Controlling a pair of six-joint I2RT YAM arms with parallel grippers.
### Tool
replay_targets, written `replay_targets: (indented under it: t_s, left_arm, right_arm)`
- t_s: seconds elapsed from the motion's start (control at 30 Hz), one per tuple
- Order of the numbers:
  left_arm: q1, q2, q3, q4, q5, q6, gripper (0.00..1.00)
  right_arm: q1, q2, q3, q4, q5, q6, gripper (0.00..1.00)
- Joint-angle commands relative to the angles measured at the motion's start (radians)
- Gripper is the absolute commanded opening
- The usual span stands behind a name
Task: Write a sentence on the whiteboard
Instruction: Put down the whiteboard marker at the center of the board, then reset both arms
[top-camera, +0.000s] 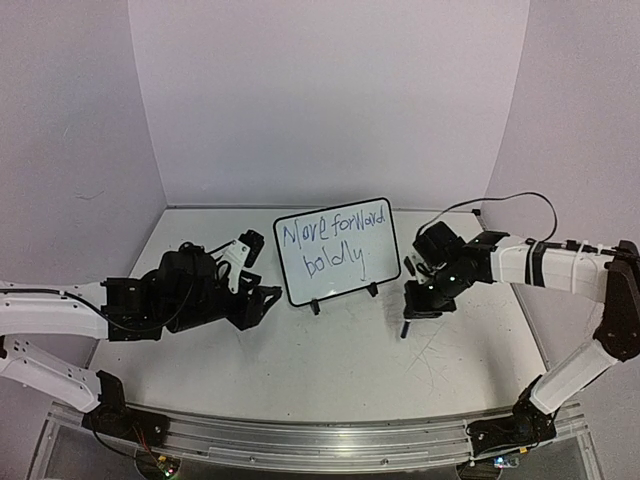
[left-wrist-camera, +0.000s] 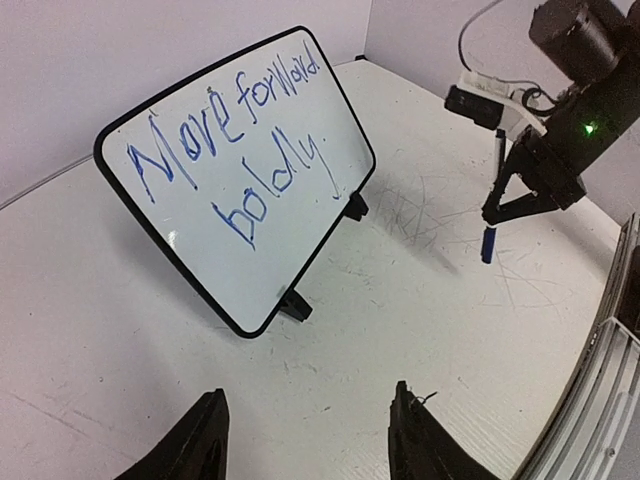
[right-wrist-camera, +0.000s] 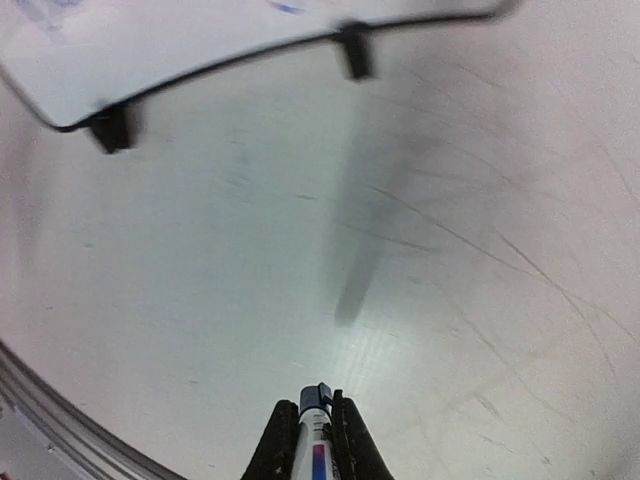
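The whiteboard (top-camera: 335, 250) stands upright on its two black feet at the middle of the table, tilted back. The sentence (top-camera: 335, 243) is on it in blue, "Move forward" above "boldly" (left-wrist-camera: 270, 185). My left gripper (left-wrist-camera: 308, 400) is open with nothing between its fingers, low over the table just left of and in front of the whiteboard (left-wrist-camera: 235, 170). My right gripper (right-wrist-camera: 312, 408) is shut on a blue-ended marker (right-wrist-camera: 313, 432) that points down at the table, right of the board. The whiteboard's lower edge (right-wrist-camera: 230, 62) shows at the top of the right wrist view.
The tabletop (top-camera: 330, 370) is white and scuffed, with walls behind and at both sides. A metal rail (top-camera: 320, 445) runs along the near edge. A black cable (top-camera: 500, 203) loops above the right arm.
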Motion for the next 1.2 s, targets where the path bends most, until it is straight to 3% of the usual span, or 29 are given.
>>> replay_targets:
  t_s: [0.0,0.17,0.37,0.53,0.77,0.83,0.9,1.17]
  left_arm:
    - [0.023,0.014,0.094,0.017,0.010,-0.006,0.56]
    - [0.052,-0.058,0.098,0.020,0.000,-0.025,0.57]
    - [0.054,-0.184,0.104,0.014,0.042,-0.039,0.58]
    - [0.054,-0.299,0.110,-0.026,0.024,-0.023,0.61]
    - [0.054,-0.307,0.186,-0.068,-0.060,0.012,0.70]
    - [0.054,-0.290,0.228,-0.087,-0.100,0.019,0.73]
    - [0.054,-0.274,0.274,-0.105,-0.144,0.041,0.75]
    - [0.054,-0.246,0.461,-0.092,-0.238,0.133,0.82]
  right_arm:
    - [-0.111,-0.011,-0.058,-0.231,0.044,0.019,0.07]
    - [-0.148,0.093,-0.013,-0.231,0.023,0.002,0.22]
    - [-0.170,0.252,0.043,-0.170,0.115,-0.009,0.21]
    - [-0.170,0.227,0.079,-0.109,0.156,0.021,0.26]
    - [-0.157,-0.082,0.124,-0.101,0.277,0.004,0.58]
    - [-0.157,-0.196,0.148,-0.105,0.322,-0.025,0.80]
    - [-0.157,-0.301,0.184,-0.104,0.371,-0.074,0.95]
    - [-0.157,-0.662,0.284,0.097,0.454,-0.308,0.98]
